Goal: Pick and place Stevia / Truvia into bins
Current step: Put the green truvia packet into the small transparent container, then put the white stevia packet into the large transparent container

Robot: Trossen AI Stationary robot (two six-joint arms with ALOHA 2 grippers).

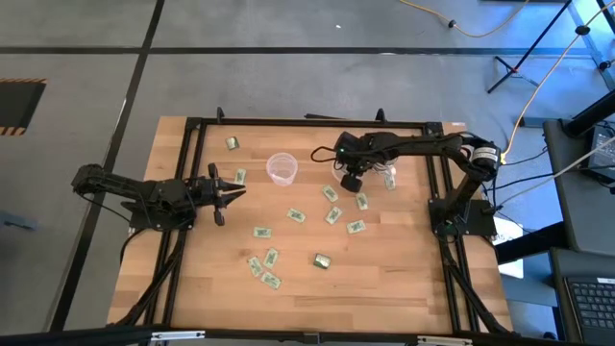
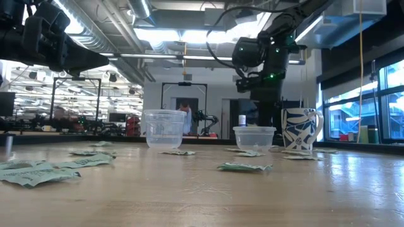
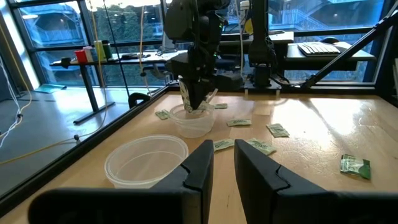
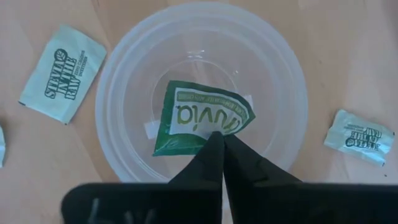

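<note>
Pale wooden table under two dark arms. Left gripper waits near left edge, fingers slightly parted, empty. Right gripper hangs over shallow clear plastic cup, fingertips pinching green-and-white Truvia sachet above cup's mouth. Taller clear cup stands apart. Green-white paper sachets scattered flat across tabletop.

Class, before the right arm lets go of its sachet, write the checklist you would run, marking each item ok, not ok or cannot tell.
1. Right hand pinches the green Truvia sachet: ok.
2. Sachet sits over the cup's mouth: ok.
3. Cup stands upright on the table: ok.
4. Left hand waits away from that cup: ok.
5. Other cup clear of the right arm: ok.
6. Sachet already touching the cup bottom: cannot tell.
</note>
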